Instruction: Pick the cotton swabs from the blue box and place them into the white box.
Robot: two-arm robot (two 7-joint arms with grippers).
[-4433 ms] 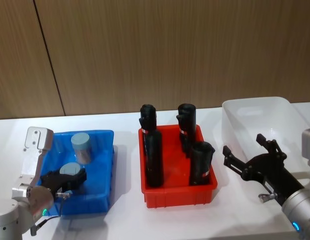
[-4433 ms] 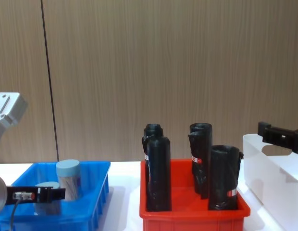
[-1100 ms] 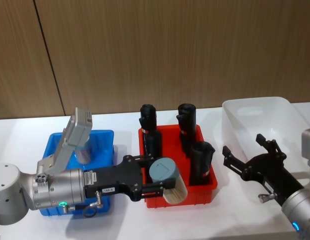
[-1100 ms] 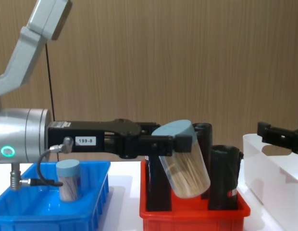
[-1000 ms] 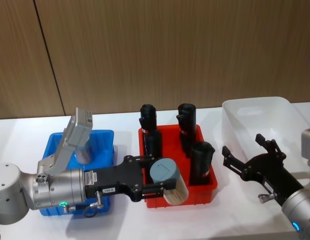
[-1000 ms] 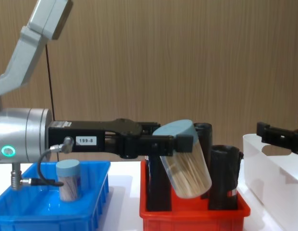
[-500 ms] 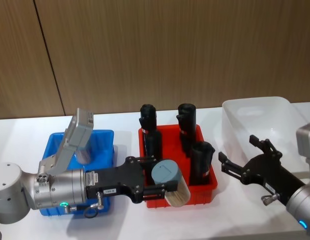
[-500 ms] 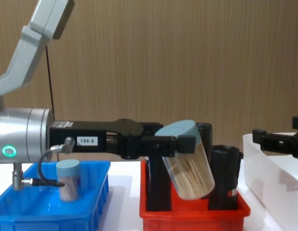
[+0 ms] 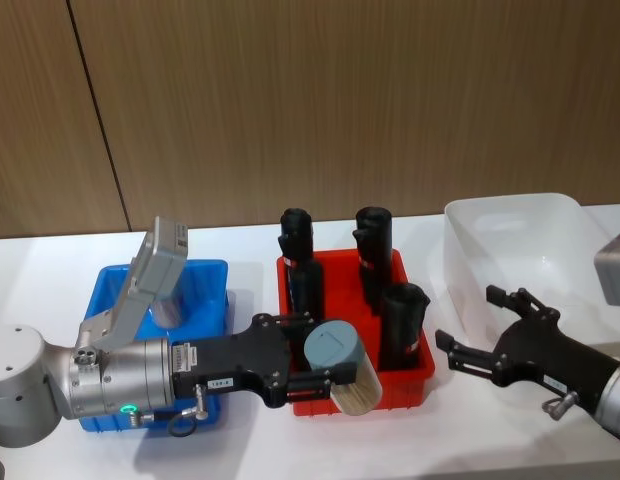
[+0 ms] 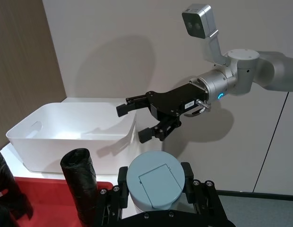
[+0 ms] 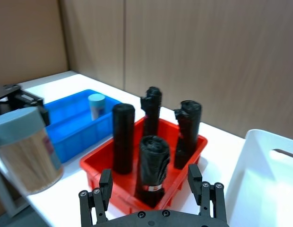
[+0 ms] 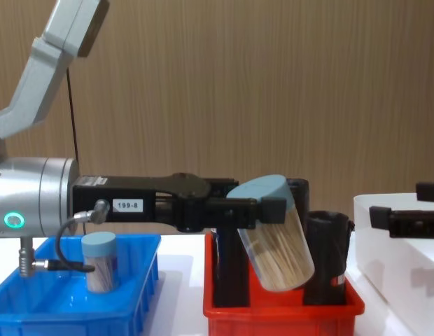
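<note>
Your left gripper [image 9: 315, 354] is clamping one tub of the cotton swabs [image 9: 342, 366] just below its light blue lid, one finger on each side. The tub is hanging tilted over the near edge of the red bin [image 9: 414, 374], lid uppermost and leaning toward the bin's left side, with its clear body of pale sticks sloping down to the right. In the chest view it is covering part of the black rolls [image 12: 322, 255] that are standing upright inside the red bin.

A second tub [image 12: 101, 261] is standing upright in the blue box [image 9: 205, 268], which is sitting just to the left of the red bin. Your left arm is reaching across from above that box toward the red bin.

The white box [image 9: 510, 213] is sitting just to the right of the red bin, and you are seeing nothing in the part of it that shows. Your right gripper [image 9: 468, 320] is hovering to the right of the red bin, at the white box's near left corner, with its fingers spread wide apart and nothing between them, pointing toward the held tub. All three containers are resting on the white table [image 9: 240, 440].
</note>
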